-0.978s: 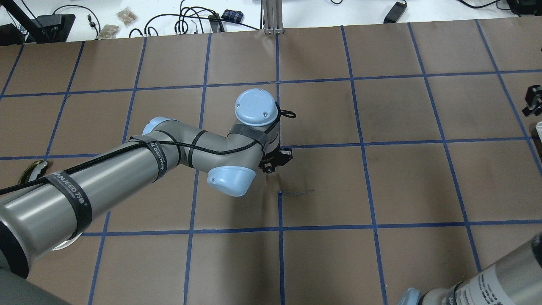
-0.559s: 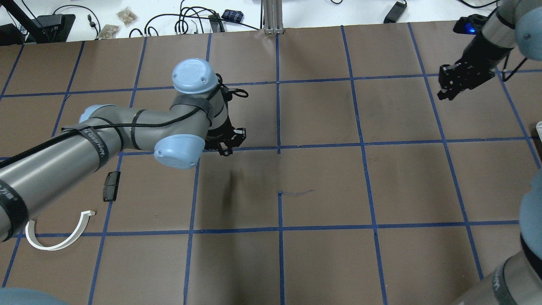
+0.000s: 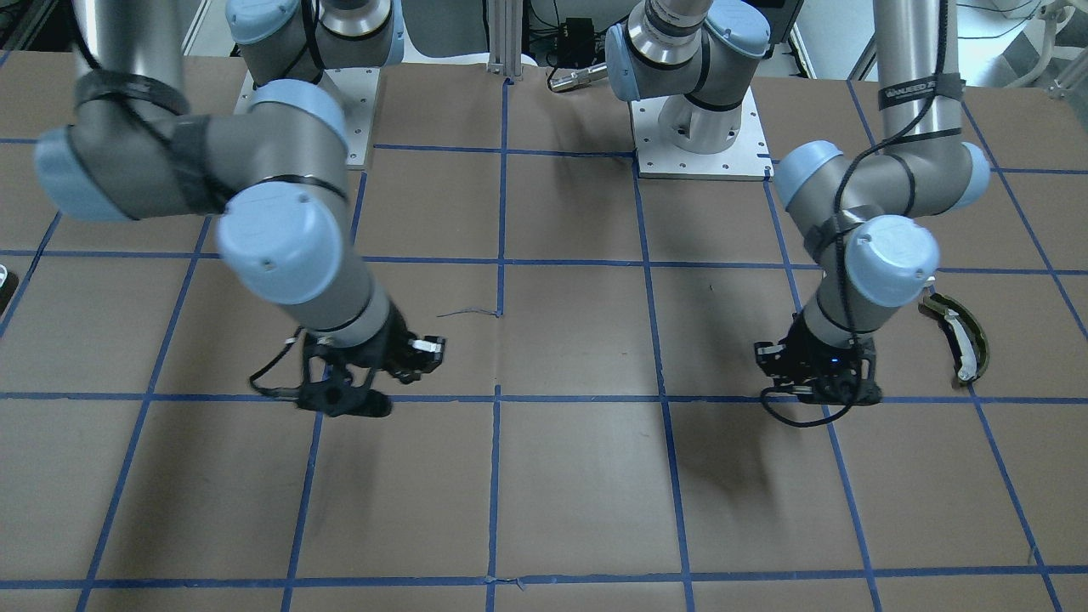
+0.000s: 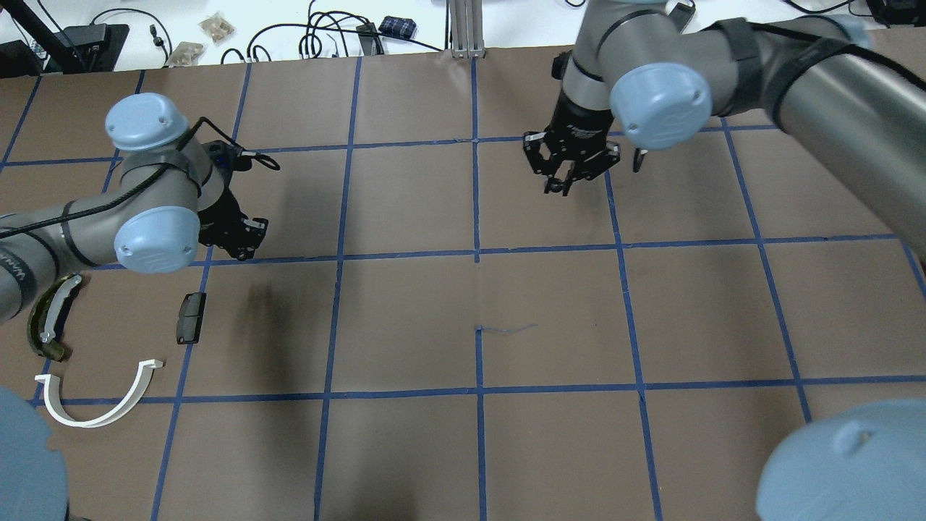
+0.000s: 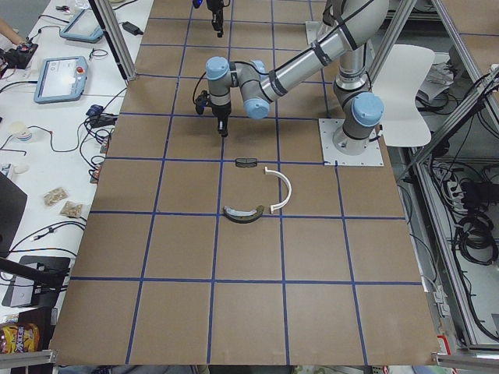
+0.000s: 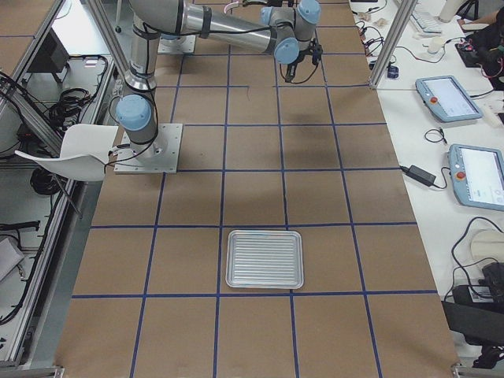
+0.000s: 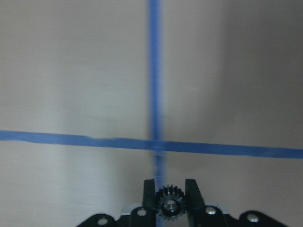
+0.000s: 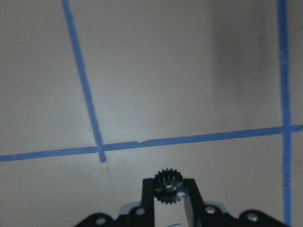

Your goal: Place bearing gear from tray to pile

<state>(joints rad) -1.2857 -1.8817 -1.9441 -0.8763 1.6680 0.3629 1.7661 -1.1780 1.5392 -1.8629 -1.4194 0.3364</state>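
Note:
My left gripper (image 4: pixel 239 244) is shut on a small dark toothed bearing gear (image 7: pixel 170 206), seen between its fingers in the left wrist view. It hovers above the table just beyond the pile: a dark grey block (image 4: pixel 191 317), an olive-green curved shoe (image 4: pixel 49 325) and a white half-ring arc (image 4: pixel 101 407). My right gripper (image 4: pixel 568 179) is shut on a second dark gear (image 8: pixel 169 187) over the far middle of the table. The metal tray (image 6: pixel 264 293) shows only in the exterior right view and looks empty.
The table is brown paper with a blue tape grid. The tray lies at the end on my right, far from both grippers. Cables and small bags lie beyond the far edge (image 4: pixel 217 32). The right arm's elbow (image 4: pixel 658 105) hangs over the far right.
My left arm has swung left with its gear, from the table's middle to beside the pile. My right arm has come in from the far right to the far middle.

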